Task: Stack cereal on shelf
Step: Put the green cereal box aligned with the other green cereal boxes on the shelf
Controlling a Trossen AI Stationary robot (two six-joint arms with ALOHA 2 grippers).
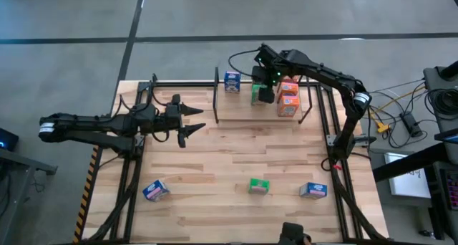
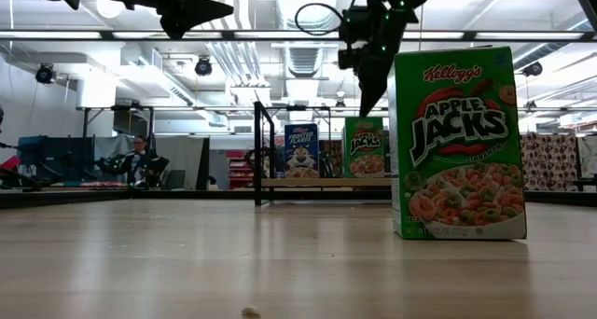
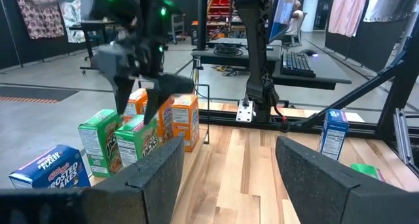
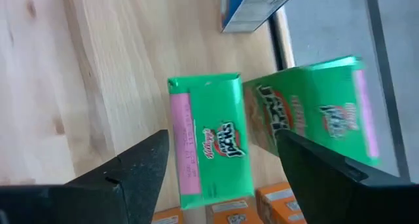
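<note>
The low view puts 1 green cereal box [image 2: 458, 142] upright close to the camera on the bench [image 2: 187, 263]. The high view alone shows it between 2 blue boxes [image 1: 155, 190] [image 1: 313, 190] along the near edge.

Farther in, the left claw [image 1: 192, 123] hangs spread and empty above mid-bench, its arm reaching in level from the left.

At the far end stands the shelf [image 1: 243, 110]. Its board carries 1 blue box [image 1: 232, 81], 2 green boxes [image 4: 213, 142] [image 4: 314, 109] and the orange boxes [image 1: 288, 98]. The right claw [image 4: 219, 168] points down over the green pair, fingers spread either side of 1 without pinching it, as the right wrist view shows.
</note>
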